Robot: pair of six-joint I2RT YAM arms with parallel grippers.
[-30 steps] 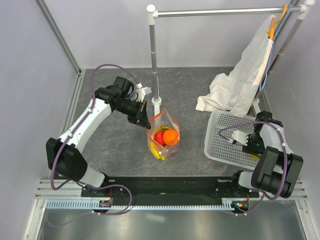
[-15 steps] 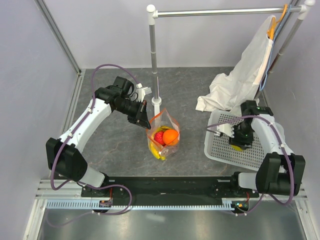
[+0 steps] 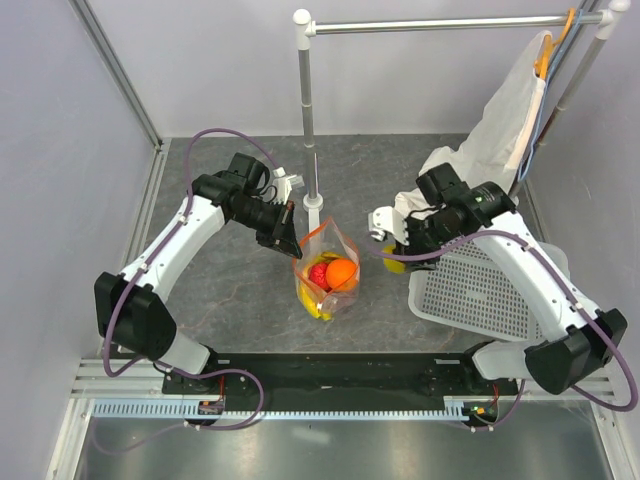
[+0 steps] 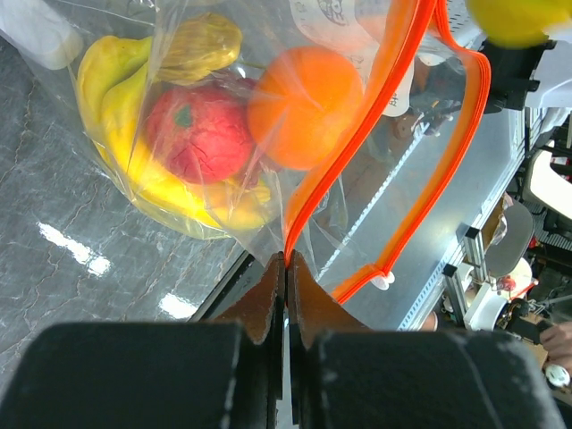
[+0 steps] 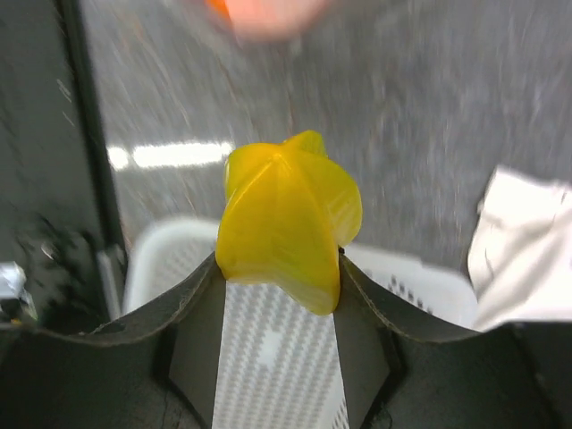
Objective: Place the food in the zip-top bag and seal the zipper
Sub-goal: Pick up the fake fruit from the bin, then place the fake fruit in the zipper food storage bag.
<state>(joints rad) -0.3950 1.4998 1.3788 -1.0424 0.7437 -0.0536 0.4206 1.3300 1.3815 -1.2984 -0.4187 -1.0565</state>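
Now, my left claw (image 3: 285, 238): clenched, fingertips pinching the rim of the zip-top bag (image 3: 325, 265) right at the zipper (image 4: 407, 98).
Zip-top bag: centre of the top view, its bottom on the counter (image 3: 230, 290), mouth gaping, the two red strips apart.
Slider (image 4: 382, 281): white, low on the strip in my left wrist view, near my pinch.
Inside the bag: banana (image 4: 112, 89), red fruit (image 4: 201, 134) and orange (image 4: 304, 103), pressed together.
My right claw (image 5: 279, 273): grasping a ridged yellow fruit (image 5: 281, 228), right of the bag, between it and the white basket (image 3: 480, 300).
Cloth bag (image 3: 480, 170): upper right, draped down to the counter.
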